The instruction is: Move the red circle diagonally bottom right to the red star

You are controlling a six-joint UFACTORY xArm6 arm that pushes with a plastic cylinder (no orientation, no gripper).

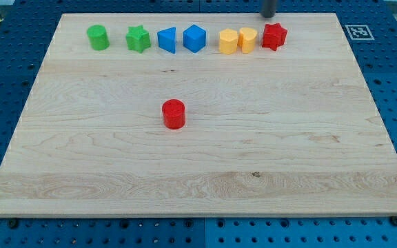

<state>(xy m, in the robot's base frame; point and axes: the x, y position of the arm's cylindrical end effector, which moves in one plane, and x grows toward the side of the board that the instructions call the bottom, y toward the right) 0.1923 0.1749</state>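
The red circle (174,114) stands alone near the middle of the wooden board (309,151). The red star (274,36) sits at the right end of a row of blocks along the view's top. My tip (268,14) shows as a dark rod end at the view's top edge, just above the red star and far up and right of the red circle. It touches no block.
The row along the view's top runs from the left: a green circle (98,37), a green star (138,39), a blue triangle (167,40), a blue hexagon (194,38), a yellow hexagon (228,41) and a yellow heart (247,40) beside the red star.
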